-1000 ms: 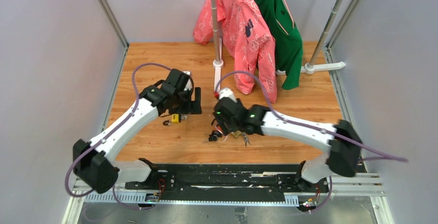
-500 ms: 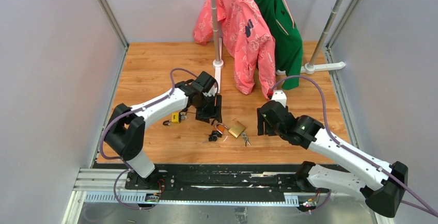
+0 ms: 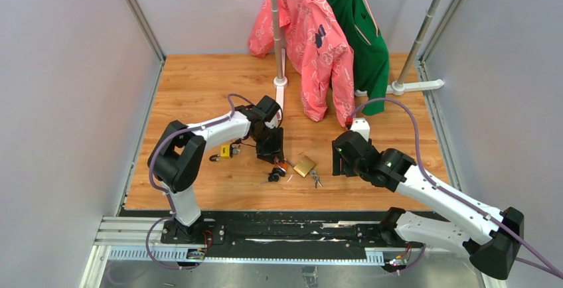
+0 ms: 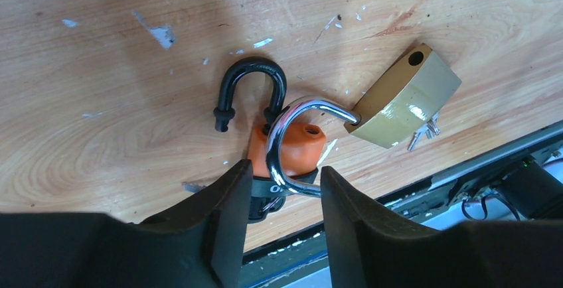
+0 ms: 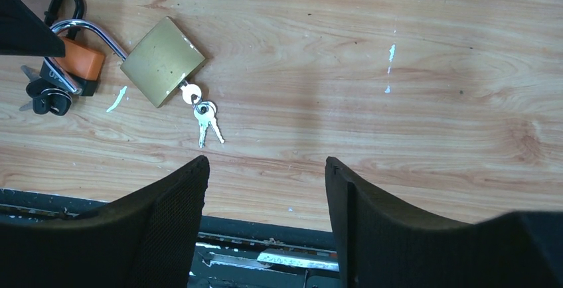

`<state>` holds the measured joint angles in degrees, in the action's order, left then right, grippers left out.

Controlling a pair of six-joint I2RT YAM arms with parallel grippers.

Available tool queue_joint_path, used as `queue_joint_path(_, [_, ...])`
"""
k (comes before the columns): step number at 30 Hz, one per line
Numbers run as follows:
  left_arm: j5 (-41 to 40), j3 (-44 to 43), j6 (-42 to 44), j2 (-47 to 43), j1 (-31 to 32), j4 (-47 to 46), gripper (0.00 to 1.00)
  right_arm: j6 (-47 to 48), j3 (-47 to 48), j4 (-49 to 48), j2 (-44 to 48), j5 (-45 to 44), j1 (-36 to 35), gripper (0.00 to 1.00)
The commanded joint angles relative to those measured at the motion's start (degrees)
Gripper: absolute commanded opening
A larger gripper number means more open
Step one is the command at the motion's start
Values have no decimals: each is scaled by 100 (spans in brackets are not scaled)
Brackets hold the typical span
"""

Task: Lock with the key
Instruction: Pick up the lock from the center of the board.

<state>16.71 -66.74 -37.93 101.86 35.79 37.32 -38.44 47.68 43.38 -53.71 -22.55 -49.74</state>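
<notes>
Near the front of the wooden table (image 3: 199,82), between the two arms, the brass padlock (image 4: 405,99) is seen lying flat. Its chrome shackle (image 4: 299,112) is swung out of the body, and the empty shackle hole is visible in the top. The shackle is looped over an orange padlock (image 4: 295,148), whose black shackle (image 4: 249,85) is also open. A bunch of small keys (image 5: 206,119) is attached at the brass padlock's keyhole end and rests on the wood. Black-headed keys (image 5: 46,101) lie against the orange padlock.

The left gripper (image 4: 282,182) is lowered over the orange padlock, with one finger set on either side of its body and the chrome loop. Whether the fingers (image 4: 226,202) actually press on it cannot be told from the wrist view. The right gripper (image 5: 265,168) is held above bare wood, well to the right of the keys, its fingers spread wide with nothing between them. A small yellow padlock (image 3: 226,150) lies apart, beneath the left arm.
</notes>
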Motion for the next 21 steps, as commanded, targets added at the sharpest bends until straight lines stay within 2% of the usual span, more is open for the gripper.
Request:
queue_joint_path(1, [412, -40, -154, 189, -11, -239, 44, -161, -97, 189, 40, -148, 61, 67])
queue_joint_path(6, [551, -255, -144, 312, -11, -247, 37, -224, -141, 189, 25, -107, 60, 67])
queue_joint_path(12, [656, -383, -49, 478, -11, -157, 37, -261, -147, 187, 46, -131, 62, 67])
queue_joint_path(18, [738, -267, -81, 552, -10, -350, 45, -230, -136, 184, 21, -139, 66, 67])
queue_joint_path(21, [857, -205, -154, 547, -6, -554, 41, -222, -128, 175, 4, -150, 64, 67])
